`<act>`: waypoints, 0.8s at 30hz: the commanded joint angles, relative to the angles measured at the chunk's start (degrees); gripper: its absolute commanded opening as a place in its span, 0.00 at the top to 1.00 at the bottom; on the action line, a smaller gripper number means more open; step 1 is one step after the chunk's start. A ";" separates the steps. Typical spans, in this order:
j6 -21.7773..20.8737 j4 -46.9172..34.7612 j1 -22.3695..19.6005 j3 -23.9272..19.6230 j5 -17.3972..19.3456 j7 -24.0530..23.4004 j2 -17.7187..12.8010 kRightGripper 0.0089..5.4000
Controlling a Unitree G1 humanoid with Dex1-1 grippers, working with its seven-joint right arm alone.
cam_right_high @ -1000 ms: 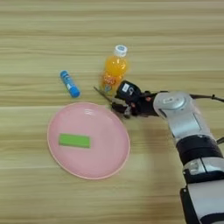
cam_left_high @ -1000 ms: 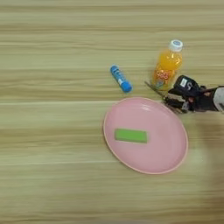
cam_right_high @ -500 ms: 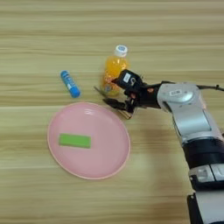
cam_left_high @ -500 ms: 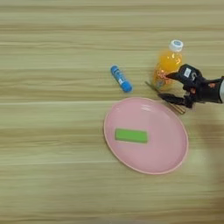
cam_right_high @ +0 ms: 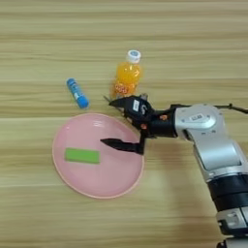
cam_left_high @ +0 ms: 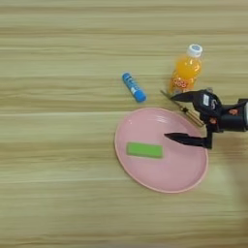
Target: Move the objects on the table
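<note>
The orange bottle [cam_left_high: 186,73] with a white cap stands upright behind the pink plate [cam_left_high: 162,175]. On the plate's left half lies the green bar [cam_left_high: 144,150]. A thin metal tool [cam_left_high: 193,116] with a golden handle lies slanted on the table [cam_left_high: 58,184] between the bottle and the plate's far right rim. My right gripper [cam_left_high: 170,116] is open wide, coming in from the right. One black finger is over the tool beside the bottle's base and the other reaches over the plate's right part. It holds nothing.
A blue tube [cam_left_high: 133,87] lies on the table to the left of the bottle, behind the plate. My silver forearm [cam_right_high: 206,131] crosses the right side of the table.
The gripper's fingers have spread from nearly together over the tool to wide open. The lower finger has swung out over the plate. Bottle, bar and tube have not moved.
</note>
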 commanded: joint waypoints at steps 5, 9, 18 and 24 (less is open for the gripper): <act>5.46 -1.14 -3.73 2.50 2.66 2.42 -0.05 0.00; 5.41 -0.71 -3.44 4.59 1.46 3.28 0.12 0.00; 2.62 -1.03 -2.80 8.74 -1.69 3.04 1.00 0.00; 0.50 0.14 -2.26 10.16 -3.32 1.90 2.26 0.12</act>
